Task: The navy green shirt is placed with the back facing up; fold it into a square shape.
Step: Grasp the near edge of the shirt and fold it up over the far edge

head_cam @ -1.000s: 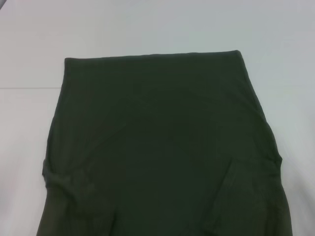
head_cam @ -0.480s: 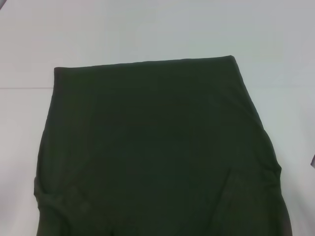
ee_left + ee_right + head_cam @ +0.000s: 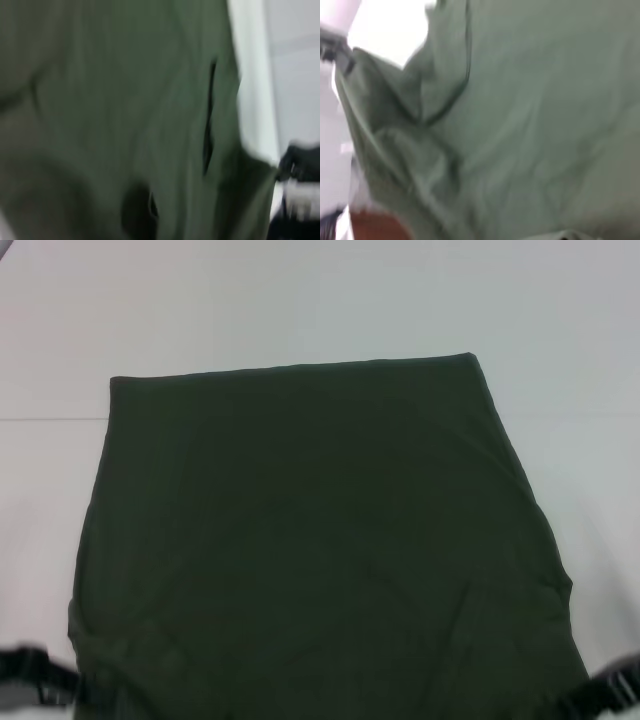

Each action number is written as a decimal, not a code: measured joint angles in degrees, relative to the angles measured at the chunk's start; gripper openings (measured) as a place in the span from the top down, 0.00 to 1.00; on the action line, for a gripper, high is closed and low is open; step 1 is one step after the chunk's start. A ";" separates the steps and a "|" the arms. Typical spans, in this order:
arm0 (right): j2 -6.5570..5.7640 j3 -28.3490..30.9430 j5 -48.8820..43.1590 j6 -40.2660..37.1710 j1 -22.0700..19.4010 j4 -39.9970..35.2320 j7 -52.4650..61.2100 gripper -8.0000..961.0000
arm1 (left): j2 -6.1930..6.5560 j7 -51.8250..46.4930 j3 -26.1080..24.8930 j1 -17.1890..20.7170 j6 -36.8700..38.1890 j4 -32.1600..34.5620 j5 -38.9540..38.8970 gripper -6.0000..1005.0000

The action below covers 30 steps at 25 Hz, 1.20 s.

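The navy green shirt lies mostly on the white table. The left gripper and right gripper sit at its near corners; both grip it. Lift both corners evenly for a straight fold.

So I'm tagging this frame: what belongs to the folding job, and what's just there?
Job: shirt; left gripper at its near left edge; right gripper at its near right edge.
Just there: white table.
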 joint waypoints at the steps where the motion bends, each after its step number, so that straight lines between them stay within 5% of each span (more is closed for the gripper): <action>1: -0.15 1.54 0.88 0.54 0.00 -0.01 0.00 0.89 | 0.20 -0.07 -2.80 0.17 -1.01 0.03 -0.68 0.94; 9: -0.72 7.26 10.65 7.86 -1.30 -0.10 -0.33 0.89 | 0.29 -0.29 -16.59 2.23 -9.37 -0.37 -7.33 0.94; 19: -0.68 8.11 22.67 20.70 -4.39 1.06 -1.78 0.88 | -2.82 1.14 -17.82 4.59 -21.31 -3.12 -20.92 0.94; 23: 0.05 8.12 25.34 24.93 -4.51 3.35 -4.25 0.88 | -4.32 2.90 -17.55 3.84 -24.32 -3.72 -22.90 0.94; 30: 3.37 7.64 27.39 34.19 -3.84 3.07 -7.44 0.88 | -7.51 8.28 -17.32 2.03 -30.29 -4.02 -26.58 0.94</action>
